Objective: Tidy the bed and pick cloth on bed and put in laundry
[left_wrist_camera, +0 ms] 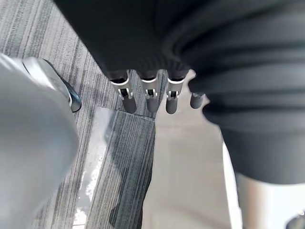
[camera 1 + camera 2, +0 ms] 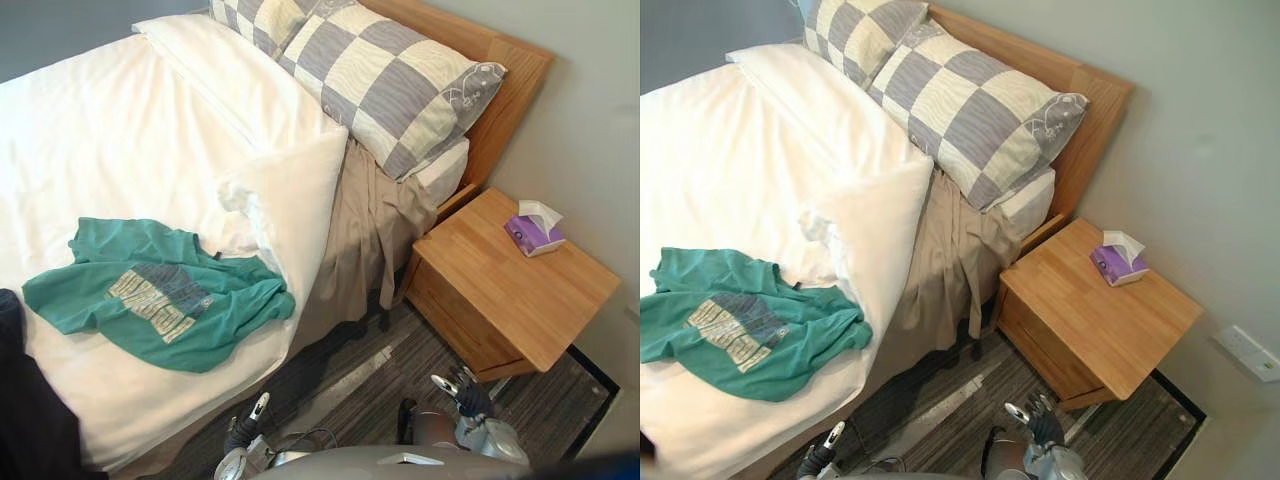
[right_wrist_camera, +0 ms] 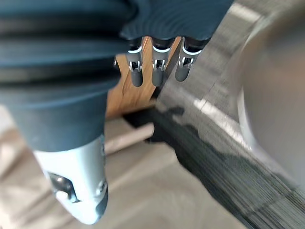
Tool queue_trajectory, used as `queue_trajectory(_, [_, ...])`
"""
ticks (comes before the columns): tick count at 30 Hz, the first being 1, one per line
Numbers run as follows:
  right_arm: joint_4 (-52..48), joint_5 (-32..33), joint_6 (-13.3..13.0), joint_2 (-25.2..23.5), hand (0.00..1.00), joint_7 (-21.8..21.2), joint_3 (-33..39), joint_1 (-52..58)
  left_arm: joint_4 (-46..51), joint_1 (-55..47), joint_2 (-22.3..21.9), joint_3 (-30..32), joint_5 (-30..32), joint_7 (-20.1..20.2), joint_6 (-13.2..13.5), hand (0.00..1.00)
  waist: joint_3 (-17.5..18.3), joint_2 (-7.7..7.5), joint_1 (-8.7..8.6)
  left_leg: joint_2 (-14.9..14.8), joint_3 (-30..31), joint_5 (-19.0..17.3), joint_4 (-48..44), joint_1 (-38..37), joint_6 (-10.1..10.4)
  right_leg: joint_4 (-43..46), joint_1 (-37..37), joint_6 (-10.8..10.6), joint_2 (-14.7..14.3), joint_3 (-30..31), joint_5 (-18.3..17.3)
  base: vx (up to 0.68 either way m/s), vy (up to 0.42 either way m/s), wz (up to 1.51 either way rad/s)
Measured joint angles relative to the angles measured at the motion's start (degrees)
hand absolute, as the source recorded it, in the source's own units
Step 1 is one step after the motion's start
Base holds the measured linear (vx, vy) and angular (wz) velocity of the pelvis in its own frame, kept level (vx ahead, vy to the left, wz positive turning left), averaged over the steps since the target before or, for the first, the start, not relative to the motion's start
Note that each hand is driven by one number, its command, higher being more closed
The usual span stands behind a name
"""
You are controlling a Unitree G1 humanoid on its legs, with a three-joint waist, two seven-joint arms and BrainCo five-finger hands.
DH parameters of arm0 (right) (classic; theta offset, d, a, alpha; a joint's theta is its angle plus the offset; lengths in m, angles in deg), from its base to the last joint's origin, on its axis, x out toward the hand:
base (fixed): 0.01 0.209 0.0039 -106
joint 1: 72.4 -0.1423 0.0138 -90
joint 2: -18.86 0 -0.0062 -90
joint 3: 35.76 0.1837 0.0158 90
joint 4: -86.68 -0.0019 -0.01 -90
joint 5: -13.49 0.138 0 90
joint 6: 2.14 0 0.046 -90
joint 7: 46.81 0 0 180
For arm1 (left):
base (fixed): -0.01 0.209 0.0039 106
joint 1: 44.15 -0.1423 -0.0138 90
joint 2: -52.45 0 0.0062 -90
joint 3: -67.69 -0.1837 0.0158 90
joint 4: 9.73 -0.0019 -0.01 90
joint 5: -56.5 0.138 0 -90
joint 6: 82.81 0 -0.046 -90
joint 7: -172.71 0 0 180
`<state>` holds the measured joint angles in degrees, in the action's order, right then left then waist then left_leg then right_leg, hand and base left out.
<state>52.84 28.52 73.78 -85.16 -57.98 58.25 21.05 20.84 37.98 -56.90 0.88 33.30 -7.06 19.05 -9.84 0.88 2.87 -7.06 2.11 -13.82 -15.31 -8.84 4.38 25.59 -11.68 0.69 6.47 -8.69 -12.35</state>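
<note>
A teal T-shirt (image 2: 160, 293) with a striped chest print lies crumpled on the white duvet (image 2: 120, 140) near the bed's near edge. A corner of the duvet is folded back, baring the beige sheet (image 2: 365, 240) that hangs down the bed's side. My left hand (image 2: 243, 432) hangs low by the bed's side over the carpet, fingers (image 1: 148, 93) straight and holding nothing. My right hand (image 2: 468, 396) hangs low in front of the nightstand, its fingers (image 3: 159, 67) also straight and empty. Both hands are well away from the shirt.
Two checked grey-and-cream pillows (image 2: 390, 80) lean against the wooden headboard (image 2: 505, 90). A wooden nightstand (image 2: 510, 280) with a purple tissue box (image 2: 533, 231) stands right of the bed. Grey striped carpet (image 2: 350, 380) lies between bed and nightstand. A dark cloth (image 2: 25, 400) shows at the lower left.
</note>
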Motion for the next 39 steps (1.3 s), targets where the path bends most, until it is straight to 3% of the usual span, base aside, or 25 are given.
queue_trajectory(3, [-0.2, -0.1, 1.8, -0.4, 0.00, 0.5, 0.1, 0.0, 1.8, -0.1, 0.0, 1.1, -0.8, 1.2, 0.0, 0.00, -0.5, -0.31, -0.42, -3.4, -7.4, 3.9, -17.2, 7.9, 2.5, -5.4, 7.4, -0.2, 1.0, -5.6, -1.7, 0.20, -0.207, 0.97])
queue_trajectory(4, [-0.6, -0.1, 2.7, -0.4, 0.00, 1.0, 0.1, 0.8, 2.6, -0.3, 0.4, 1.5, -1.0, 1.6, 0.1, 0.00, -1.0, -1.38, -0.31, -6.1, -13.5, 3.0, -23.3, 10.8, 1.9, -7.4, 11.0, -0.3, 1.7, -8.3, -1.9, 0.15, -0.118, 1.27])
queue_trajectory(5, [-0.7, -0.1, 3.7, -0.4, 0.00, 1.6, 0.1, 1.2, 3.8, -0.4, 0.2, 1.5, -1.2, 2.1, 0.1, 0.00, -0.9, -1.35, -0.33, -8.1, -21.1, 1.8, -25.2, 12.3, 1.1, -8.8, 13.8, -0.6, 2.5, -11.8, -2.4, 0.14, -0.098, 1.16])
queue_trajectory(7, [-1.1, -0.3, 4.6, -0.3, 0.00, 2.2, 0.5, 1.2, 4.4, -0.8, -0.3, 0.8, -2.5, 2.4, 0.2, 0.00, -0.8, -0.78, -0.39, -8.5, -29.1, 1.6, -21.7, 13.3, -0.1, -9.1, 15.7, -1.4, 3.4, -15.1, -3.2, 0.13, -0.010, 1.02])
queue_trajectory(8, [-1.2, -1.0, 5.0, -0.5, 0.00, 2.5, 2.2, 1.1, 4.4, -0.8, -0.8, 0.3, -3.2, 2.5, 0.3, 0.00, -0.6, 0.25, -0.35, -8.2, -33.1, 2.6, -16.6, 13.4, -2.9, -8.8, 16.1, -2.0, 3.2, -17.3, -3.5, 0.14, 0.049, 0.87])
queue_trajectory(9, [-1.1, -1.2, 5.2, -0.8, 0.00, 2.6, 2.8, 1.0, 4.3, -0.8, -0.8, 0.3, -3.3, 2.5, 0.3, 0.00, -0.6, 0.06, -0.21, -7.8, -33.4, 2.1, -15.4, 12.9, -3.1, -8.7, 16.1, -2.2, 3.5, -17.4, -3.6, 0.16, 0.081, 0.75])
queue_trajectory(11, [-1.1, -3.7, 5.9, -1.8, 0.00, 2.9, 4.8, 0.8, 4.2, -1.1, -0.1, 0.1, -4.1, 3.1, 0.5, 0.00, -0.3, -1.36, 0.01, -3.8, -32.9, 2.2, -8.8, 11.7, -3.2, -9.0, 16.3, -3.1, 4.8, -19.2, -3.2, 0.18, 0.088, 0.51])
queue_trajectory(15, [-0.5, -5.1, 7.0, -2.5, 0.00, 3.6, 6.9, 0.7, 4.1, -1.5, 1.1, -2.1, -4.9, 3.6, 0.8, 0.00, -0.4, -2.50, 0.23, -2.0, -31.7, 2.5, -5.8, 9.5, -3.6, -9.2, 18.8, -4.2, 5.9, -20.9, -2.4, 0.17, 0.073, 0.31])
queue_trajectory(19, [1.4, -3.9, 7.5, -3.1, 0.00, 4.5, 8.1, 0.8, 4.0, -2.0, 3.3, -5.5, -4.2, 3.5, -1.2, 0.00, 1.3, -3.99, 0.09, 0.1, -29.6, 9.1, 2.0, 5.7, -3.6, -7.7, 20.2, -3.4, 6.2, -22.3, 2.5, 0.15, 0.006, 0.35])
queue_trajectory(20, [1.1, -2.9, 7.4, -2.7, 0.00, 4.6, 9.4, 0.9, 3.8, -1.8, 3.3, -6.4, -2.8, 3.4, -1.8, 0.00, 0.6, -1.82, -0.23, -1.4, -29.2, 10.5, 3.8, 4.6, -4.1, -1.9, 16.9, -2.5, 5.6, -21.7, 1.8, 0.15, -0.096, 0.25])
queue_trajectory(21, [0.8, -2.1, 7.0, -2.0, 0.00, 4.6, 9.7, 0.6, 3.0, -1.0, 3.2, -7.0, -1.5, 3.4, -2.3, 0.00, 0.3, -0.19, -0.60, -3.5, -28.7, 10.7, 5.0, 3.4, -3.8, -8.2, 16.7, -3.7, 1.7, -20.2, -1.7, 0.15, -0.123, 0.10])
queue_trajectory(22, [0.6, -1.3, 6.8, -1.9, 0.00, 4.7, 9.6, 0.7, 2.1, -0.7, 3.5, -6.8, -0.5, 3.3, -2.5, 0.00, 0.2, -0.26, -0.44, -4.2, -28.5, 11.5, 6.1, 2.2, -2.7, -21.4, 18.1, -2.8, -1.9, -18.4, 0.6, 0.18, -0.207, 0.01])
queue_trajectory(23, [0.6, -0.6, 6.4, -2.5, 0.00, 4.7, 9.7, 1.1, 2.0, -0.5, 4.9, -6.8, 0.4, 3.2, -2.8, 0.00, 0.0, -3.21, -0.28, -1.8, -28.5, 11.6, 7.1, 1.0, -1.9, -30.1, 17.8, -0.6, -1.5, -17.0, 13.7, 0.15, -0.179, 0.10])
queue_trajectory(24, [1.2, -0.5, 6.1, -2.5, 0.00, 4.7, 10.0, 1.5, 1.7, 0.1, 5.2, -7.0, 0.9, 3.1, -2.7, 0.00, 0.0, -3.53, -0.58, -1.4, -28.0, 10.6, 7.5, 0.1, -0.6, -28.6, 17.8, 1.6, -0.7, -18.2, 12.8, 0.20, -0.155, 0.06])
queue_trajectory(25, [2.3, -0.1, 6.1, -1.6, 0.00, 4.8, 10.2, 1.7, 0.9, 0.3, 4.5, -7.2, 2.3, 3.1, -3.6, 0.00, 0.5, -1.81, -0.63, -2.5, -28.4, 9.9, 8.8, -1.4, -0.1, -27.3, 17.9, 1.5, -1.7, -18.0, 12.8, 0.14, -0.035, 0.07])
queue_trajectory(27, [2.2, 1.2, 4.8, -0.6, 0.00, 4.8, 10.5, 3.0, 0.9, 0.3, 3.1, -7.3, 4.8, 3.0, -4.3, 0.00, 0.2, -0.31, -1.79, -2.5, -28.4, 10.0, 11.0, -2.2, 0.0, -24.5, 16.8, 1.1, -1.5, -18.1, 10.4, 0.09, 0.021, 0.05])
queue_trajectory(28, [1.9, 2.2, 4.3, -0.7, 0.00, 4.7, 11.0, 3.3, 0.9, 0.4, 2.8, -7.5, 5.1, 2.9, -4.8, 0.00, 0.0, 0.53, -2.44, -2.3, -28.2, 10.1, 12.0, -2.2, 0.1, -20.2, 14.8, 0.9, -0.6, -17.8, 8.4, 0.00, 0.052, 0.22])
queue_trajectory(29, [1.3, 3.2, 3.3, -0.6, 0.00, 4.8, 11.4, 3.4, 0.9, 0.6, 2.6, -7.9, 7.0, 2.2, -5.3, 0.00, -0.4, 0.97, -2.96, -2.1, -27.5, 10.3, 12.5, -2.2, 0.2, -11.9, 11.4, 2.2, 0.9, -15.1, 5.9, -0.01, 0.061, 0.33])
queue_trajectory(31, [0.7, 4.5, 2.4, -1.0, 0.00, 4.9, 11.3, 4.0, 0.9, 1.1, 3.7, -9.3, 8.5, 1.8, -6.4, 0.00, -0.9, 0.08, -3.67, -1.7, -25.1, 10.3, 12.4, -2.5, 0.2, -4.2, 9.2, 3.0, 2.2, -10.1, 4.2, -0.03, 0.044, 0.77])
queue_trajectory(32, [0.6, 5.7, 1.7, -1.6, 0.00, 5.1, 11.2, 4.9, 0.9, 1.7, 4.0, -9.1, 9.3, 1.8, -7.2, 0.00, -0.9, -0.67, -3.46, -1.4, -25.1, 10.3, 13.3, -3.3, 0.2, -1.9, 9.3, 2.1, 2.7, -7.7, 3.7, -0.05, 0.037, 0.85])
queue_trajectory(36, [-0.1, 6.7, 1.2, -3.2, 0.00, 5.9, 11.0, 5.7, 1.3, 1.7, 4.1, -6.1, 8.5, 1.7, -7.3, 0.00, -0.4, -2.44, -2.37, -0.8, -27.3, 9.7, 15.5, -3.4, 0.8, -4.3, 9.9, -0.4, 3.3, -7.3, 2.2, -0.06, 0.038, 0.23])
queue_trajectory(39, [-0.2, 8.4, 1.6, -3.2, 0.00, 7.4, 10.3, 6.0, 1.3, 1.6, 3.7, -3.9, 7.5, 1.9, -7.6, 0.00, -0.4, -2.41, -1.93, -0.3, -30.4, 9.2, 16.6, -4.1, 0.9, -9.0, 10.7, -1.0, 2.4, -5.1, 2.2, -0.11, 0.054, -0.47])
